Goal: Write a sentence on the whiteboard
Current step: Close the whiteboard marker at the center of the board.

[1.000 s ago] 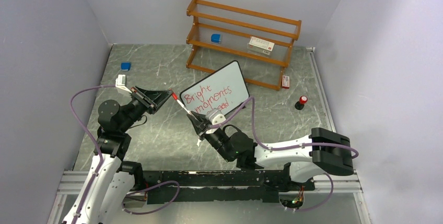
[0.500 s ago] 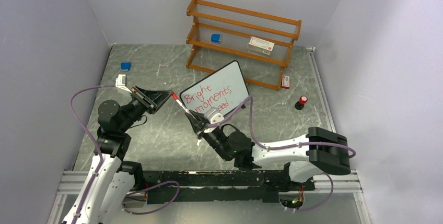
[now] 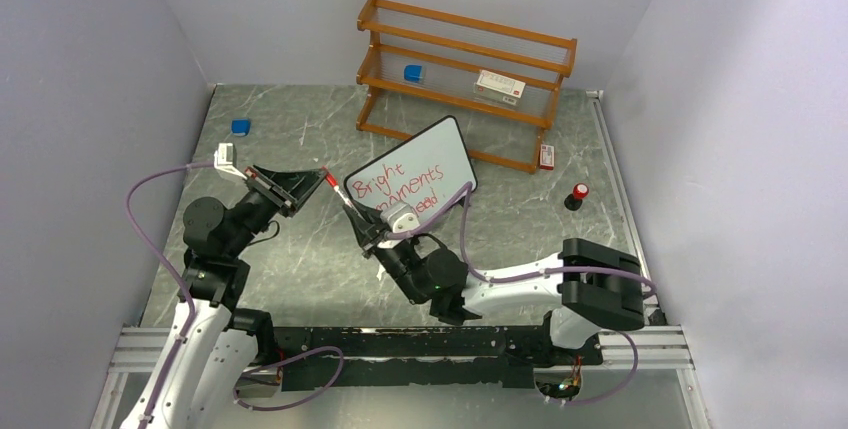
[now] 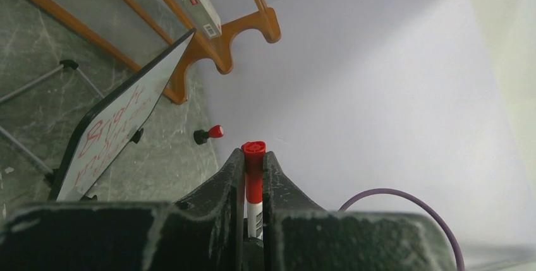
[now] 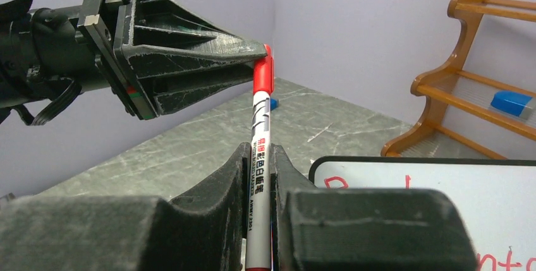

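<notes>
While the right arm is shifting a little toward the left edge of the grey marbled surface (image 3: pixel 290 129), the white-barrelled marker (image 3: pixel 340 196) is being carried away from the small black-framed whiteboard (image 3: pixel 440 154) and is no longer lying across its near-left corner. The right claw (image 3: pixel 358 224) is clamping the barrel. The left claw (image 3: pixel 320 177) is pinching the red cap (image 5: pixel 263 75) at the opposite end, so the pen is bridging the two claws. The whiteboard is standing tilted near the middle of the surface, just in front of the orange-brown wooden shelf (image 3: pixel 465 59) along the far edge, and is carrying red handwriting reading "Bright moments" above a short third line. Judged from this grip, the cap is being seated or pulled off rather than a stroke being drawn; which one cannot be told.
</notes>
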Robot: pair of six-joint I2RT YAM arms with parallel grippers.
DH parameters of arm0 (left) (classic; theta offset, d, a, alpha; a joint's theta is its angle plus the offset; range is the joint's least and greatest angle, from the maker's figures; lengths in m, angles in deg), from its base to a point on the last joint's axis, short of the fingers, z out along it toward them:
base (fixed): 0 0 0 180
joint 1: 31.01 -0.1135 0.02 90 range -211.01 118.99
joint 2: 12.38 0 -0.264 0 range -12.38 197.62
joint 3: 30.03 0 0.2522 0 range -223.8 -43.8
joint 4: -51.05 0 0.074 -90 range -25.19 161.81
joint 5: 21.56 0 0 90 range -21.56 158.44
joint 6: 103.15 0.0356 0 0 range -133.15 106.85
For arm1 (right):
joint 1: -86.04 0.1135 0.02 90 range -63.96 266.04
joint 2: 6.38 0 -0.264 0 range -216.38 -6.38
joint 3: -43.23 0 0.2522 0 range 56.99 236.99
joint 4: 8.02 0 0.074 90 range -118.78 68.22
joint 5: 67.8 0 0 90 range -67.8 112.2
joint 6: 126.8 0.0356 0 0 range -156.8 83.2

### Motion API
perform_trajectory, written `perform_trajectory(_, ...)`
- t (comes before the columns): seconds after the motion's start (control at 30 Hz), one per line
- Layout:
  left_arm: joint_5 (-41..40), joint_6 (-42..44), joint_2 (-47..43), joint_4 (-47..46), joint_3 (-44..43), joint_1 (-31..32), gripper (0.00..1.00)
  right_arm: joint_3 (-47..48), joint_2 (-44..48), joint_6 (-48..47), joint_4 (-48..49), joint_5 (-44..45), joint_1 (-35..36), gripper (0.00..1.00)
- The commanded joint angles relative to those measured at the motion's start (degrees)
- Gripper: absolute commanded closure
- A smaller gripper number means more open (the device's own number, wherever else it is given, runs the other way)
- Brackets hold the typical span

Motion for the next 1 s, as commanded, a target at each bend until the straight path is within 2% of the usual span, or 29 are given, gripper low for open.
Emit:
perform_trajectory(0.0,3.11,0.63,-1.56,-1.86,1.32,2.23,0.95,2.34,-1.91,-0.39,6.07,1.28,-1.31,1.00)
perform_trajectory(0.23,1.71,6.71,-1.43,3.82,-0.12,2.89,0.93,1.35,-2.48,-1.90,8.41,0.37,-1.74,1.00)
perform_trajectory(0.3,-0.34,10.09,-0.40,8.12,-2.92,2.89,0.82,-0.09,-1.73,-2.12,7.93,0.29,-1.72,1.00)
perform_trajectory(0.5,-5.39,16.22,0.95,15.12,-9.51,2.89,0.58,-4.53,0.80,-2.69,8.04,0.25,-1.74,1.00)
perform_trajectory(0.63,-5.00,17.46,2.51,16.92,-11.56,2.89,0.47,-5.66,1.71,-3.75,8.20,-0.15,-1.74,1.00)
perform_trajectory(0.77,-3.42,18.35,4.70,18.07,-12.57,2.89,0.45,-5.85,1.88,-4.56,8.14,-0.87,-1.74,1.00)
perform_trajectory(0.97,0.48,17.71,7.57,15.10,-12.92,2.93,0.45,-4.90,1.46,-4.27,7.08,-1.85,-1.62,1.00)
